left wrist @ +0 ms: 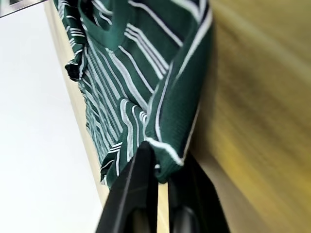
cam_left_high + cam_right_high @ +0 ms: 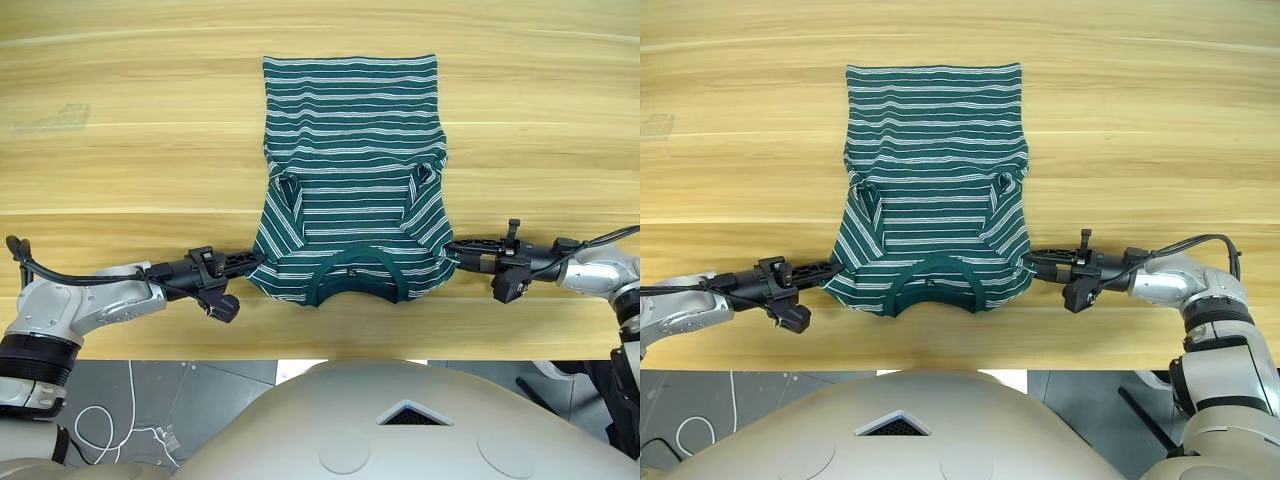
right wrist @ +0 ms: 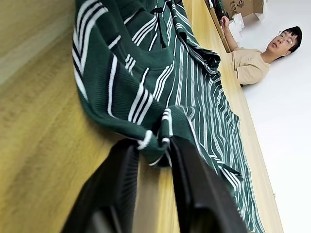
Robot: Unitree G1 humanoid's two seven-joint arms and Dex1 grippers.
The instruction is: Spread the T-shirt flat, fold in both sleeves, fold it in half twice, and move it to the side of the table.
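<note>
T-shirt [image 2: 352, 190], dark green with thin white stripes, lies on your wooden table [image 2: 120, 180] near its middle, with the neck end closest to you and close to the table's near edge. At that end the collar [image 2: 353, 270] faces up, and you have one claw at each shoulder corner. Your left gripper [image 2: 250, 262] reaches in low over the wood from the left and is pinching the left shoulder corner. In the left wrist view its fingers [image 1: 138, 184] are closed on a folded edge of striped cloth. Your right gripper [image 2: 452, 248] comes in from the opposite side at about the same depth and is likewise clamped on the right shoulder corner. In the right wrist view its fingers [image 3: 116, 184] have a bunched shoulder edge of fabric between them, and the cloth drapes from there onto the table. Just beyond the claws, the left sleeve [image 2: 280, 215] and the right sleeve [image 2: 428, 200] are both folded inward over the chest, so the body reads as a narrow rectangle. Farthest from you, the hem [image 2: 350, 60] lies straight and flat across the wood.
</note>
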